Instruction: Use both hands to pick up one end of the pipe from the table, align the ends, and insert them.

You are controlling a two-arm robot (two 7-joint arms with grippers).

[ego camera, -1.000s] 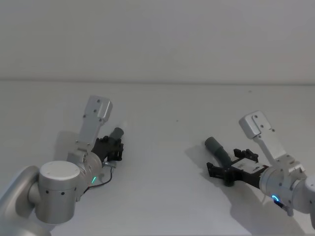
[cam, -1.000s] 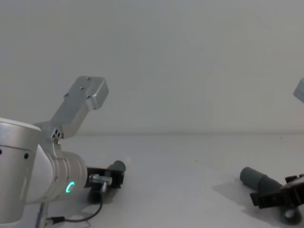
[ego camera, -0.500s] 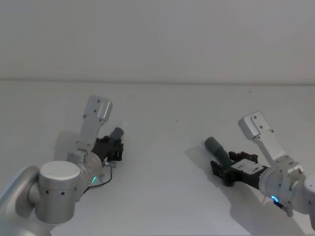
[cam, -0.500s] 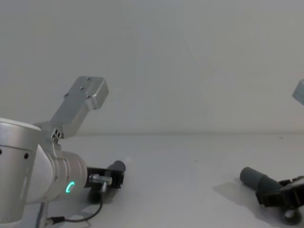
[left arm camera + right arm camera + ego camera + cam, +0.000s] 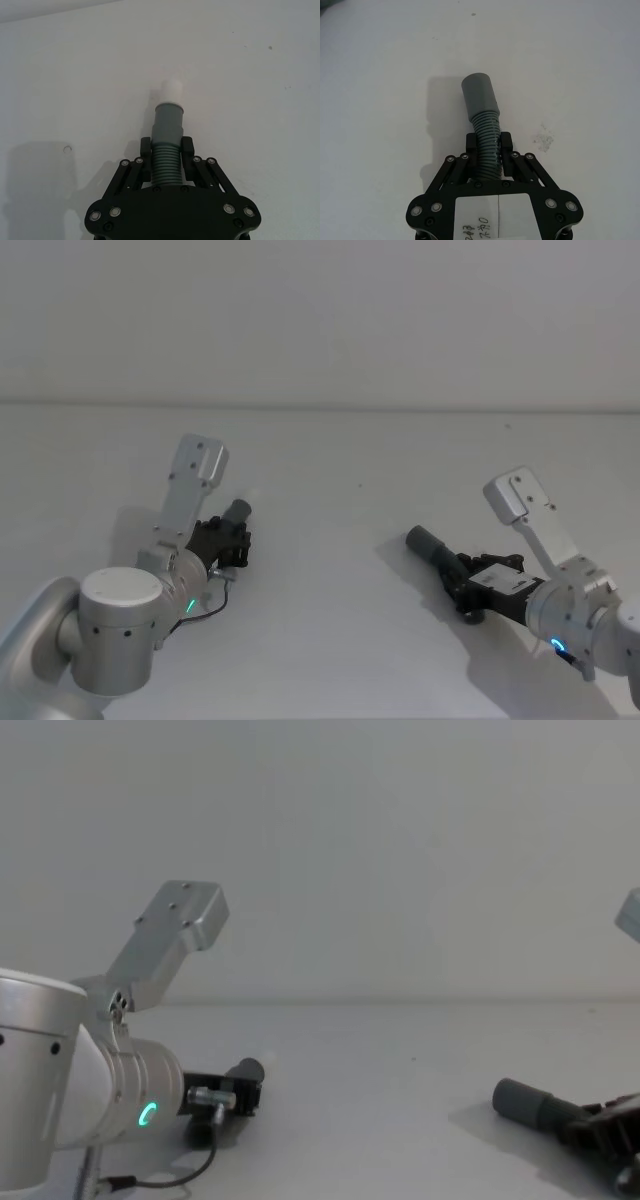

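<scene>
My left gripper (image 5: 166, 150) is shut on the ribbed part of one pipe piece (image 5: 167, 122), whose grey cuff carries a narrower white tip (image 5: 173, 90) pointing away from me. In the head view this gripper (image 5: 228, 538) sits low over the table (image 5: 330, 640) at the left. At the right, my right gripper (image 5: 489, 147) is shut on the ribbed part of the other pipe piece (image 5: 480, 95). Its wider grey cuff (image 5: 425, 543) points toward the table's middle. In the chest view the two cuffs (image 5: 245, 1072) (image 5: 522, 1102) are far apart.
A thin black cable (image 5: 190, 1165) loops from the left wrist back to the arm. The table between the two grippers (image 5: 330, 560) is bare, and a plain wall rises behind its far edge (image 5: 320, 405).
The right gripper's fingers have shut from wide open onto the ribbed hose. Its cuff has swung lower and further left. The left arm and its pipe piece have not moved.
</scene>
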